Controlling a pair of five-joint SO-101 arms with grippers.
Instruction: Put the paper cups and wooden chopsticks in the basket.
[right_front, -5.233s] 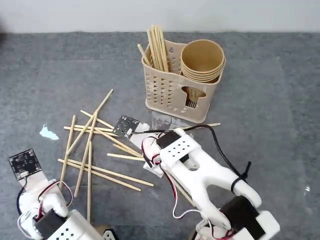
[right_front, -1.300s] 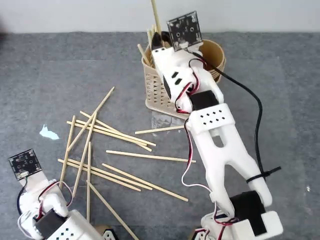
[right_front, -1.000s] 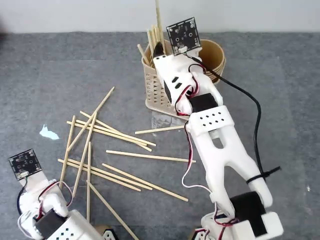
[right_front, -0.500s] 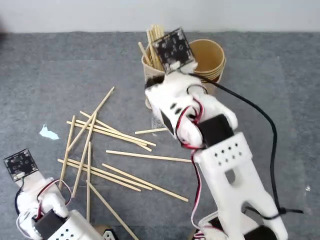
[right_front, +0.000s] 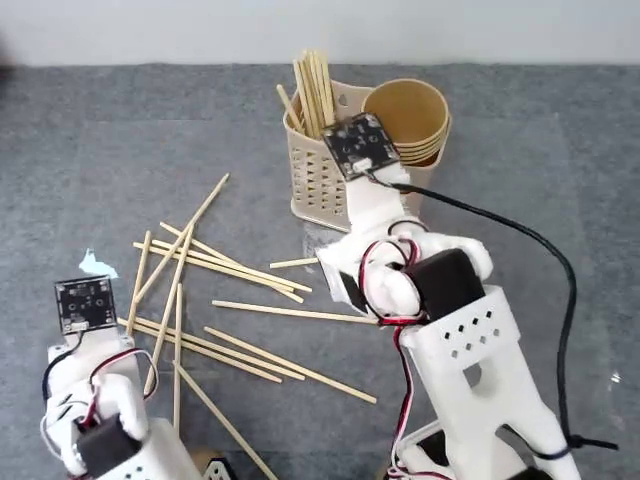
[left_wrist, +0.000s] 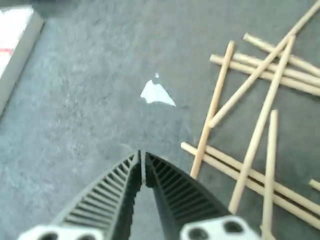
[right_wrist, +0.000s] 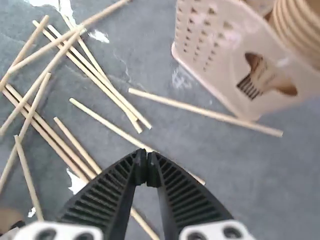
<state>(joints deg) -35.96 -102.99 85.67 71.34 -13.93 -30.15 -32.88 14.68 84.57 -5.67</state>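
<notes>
Wooden and pale, the nearest loose chopstick (right_front: 295, 312) lies 9-to-3 o'clock on the grey mat (right_front: 120, 150), just beneath our right gripper (right_wrist: 146, 171), which is pinched closed and empty. Our left gripper (left_wrist: 142, 167), likewise closed on nothing, sits farther off.

A grey, felt-like fabric mat (right_front: 120, 150) covers the bench, evenly lit, with only soft shadows. Along its far edge runs a plain pale wall (right_front: 150, 30). 1 small whitish torn scrap (left_wrist: 156, 94) lies on the mat, and a flat white board (left_wrist: 15, 35) borders it.
</notes>
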